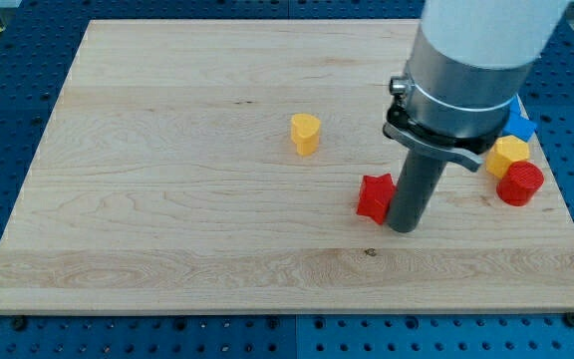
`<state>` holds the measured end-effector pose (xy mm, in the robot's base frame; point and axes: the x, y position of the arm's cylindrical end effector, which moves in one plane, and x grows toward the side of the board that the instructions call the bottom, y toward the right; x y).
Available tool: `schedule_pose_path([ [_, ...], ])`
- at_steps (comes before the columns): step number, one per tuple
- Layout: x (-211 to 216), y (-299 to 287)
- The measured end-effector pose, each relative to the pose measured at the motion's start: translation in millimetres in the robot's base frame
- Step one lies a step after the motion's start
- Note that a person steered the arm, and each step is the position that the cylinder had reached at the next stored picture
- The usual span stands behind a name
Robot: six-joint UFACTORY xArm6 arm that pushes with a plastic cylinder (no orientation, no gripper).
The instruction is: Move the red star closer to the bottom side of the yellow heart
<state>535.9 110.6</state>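
The red star (374, 196) sits on the wooden surface (167, 199), right of the view's centre and a little toward the view's bottom, and you can see it resting flat with its points showing on the left side. Look just to its right: my tip (403, 228) is down on the surface, pressed right up against the star's right-hand edge, so the dark rod hides a sliver of the block there. There are no jaws on this arm to report, only that straight rod coming down from the wide grey and white body that fills the view's upper right. Now find the yellow heart (306, 133): it stands up and to the left of the star, near the middle of the surface, well apart from the star with bare wood between them. The star lies below the heart and off to its right, not directly under it. Over at the view's right edge you have a tight cluster: a yellow block (507, 155), its shape hard to make out, a red block (520, 184) with a round outline just below it and touching it, and a blue block (521, 125) peeking out behind the arm, mostly hidden. All three sit well apart from the star and from my tip.
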Motion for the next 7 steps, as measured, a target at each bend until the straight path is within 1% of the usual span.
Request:
schedule_pose_path([
  [4, -33, -42],
  [5, -36, -50],
  [6, -48, -51],
  [7, -50, -51],
])
